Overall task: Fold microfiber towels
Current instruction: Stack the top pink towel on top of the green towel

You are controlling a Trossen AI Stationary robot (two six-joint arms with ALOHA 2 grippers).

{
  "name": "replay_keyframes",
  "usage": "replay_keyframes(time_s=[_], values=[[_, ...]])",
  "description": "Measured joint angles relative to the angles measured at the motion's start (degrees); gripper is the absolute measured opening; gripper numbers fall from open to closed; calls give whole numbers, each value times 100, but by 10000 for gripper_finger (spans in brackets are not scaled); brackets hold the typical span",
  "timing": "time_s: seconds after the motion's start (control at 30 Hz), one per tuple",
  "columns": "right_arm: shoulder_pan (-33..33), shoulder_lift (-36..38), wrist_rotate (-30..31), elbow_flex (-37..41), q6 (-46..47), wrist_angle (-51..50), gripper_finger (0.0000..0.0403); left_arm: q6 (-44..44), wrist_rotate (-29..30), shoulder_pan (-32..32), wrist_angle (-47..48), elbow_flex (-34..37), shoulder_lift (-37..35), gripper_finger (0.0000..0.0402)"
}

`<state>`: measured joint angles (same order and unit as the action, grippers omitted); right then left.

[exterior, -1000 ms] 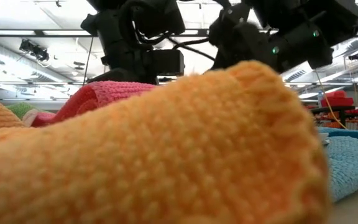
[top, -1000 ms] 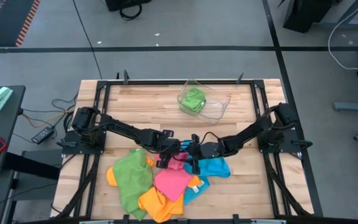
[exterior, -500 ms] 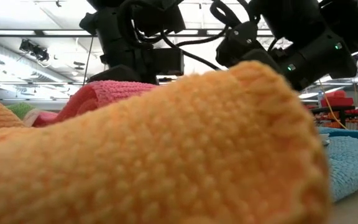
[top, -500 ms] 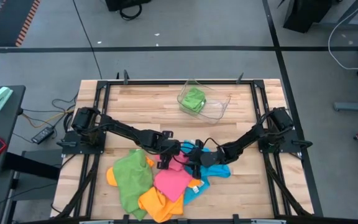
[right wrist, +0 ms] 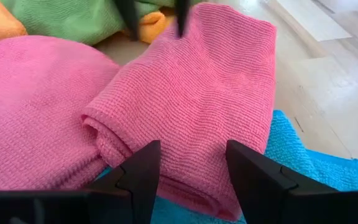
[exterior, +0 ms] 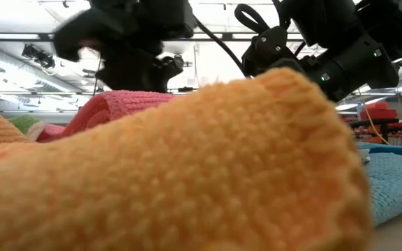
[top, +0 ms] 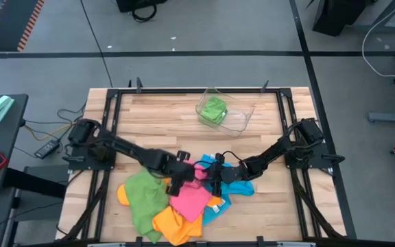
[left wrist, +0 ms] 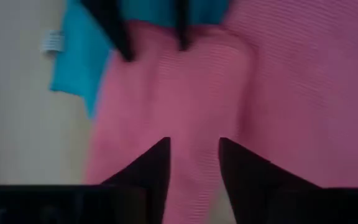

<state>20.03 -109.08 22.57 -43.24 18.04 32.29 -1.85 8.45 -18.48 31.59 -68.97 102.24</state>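
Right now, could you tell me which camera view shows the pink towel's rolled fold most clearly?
The right wrist view: the pink towel fills it, its rolled edge plain. The left wrist view shows blurred pink cloth; the high view, a small pink patch in the pile; the low view, a strip behind the orange towel.

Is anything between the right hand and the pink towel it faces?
Nothing visible. The right hand is open just off the pink towel, with only a folded edge of that towel between its fingers.

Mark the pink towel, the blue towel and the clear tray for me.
pink towel (right wrist: 191, 93), right wrist view, on its folded upper layer.
blue towel (right wrist: 328, 171), right wrist view, on its flat exposed corner.
clear tray (top: 242, 122), high view, on its right wall.
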Motion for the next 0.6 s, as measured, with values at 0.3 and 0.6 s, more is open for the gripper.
replay_keyframes(time_s=[0.3,0.6], values=[[0,0,-11,0,98,-2,193,564,2330,-933,-52,13,409,300],[-2,0,-11,0,105,0,193,866,3387,-1329,20,13,1002,307]])
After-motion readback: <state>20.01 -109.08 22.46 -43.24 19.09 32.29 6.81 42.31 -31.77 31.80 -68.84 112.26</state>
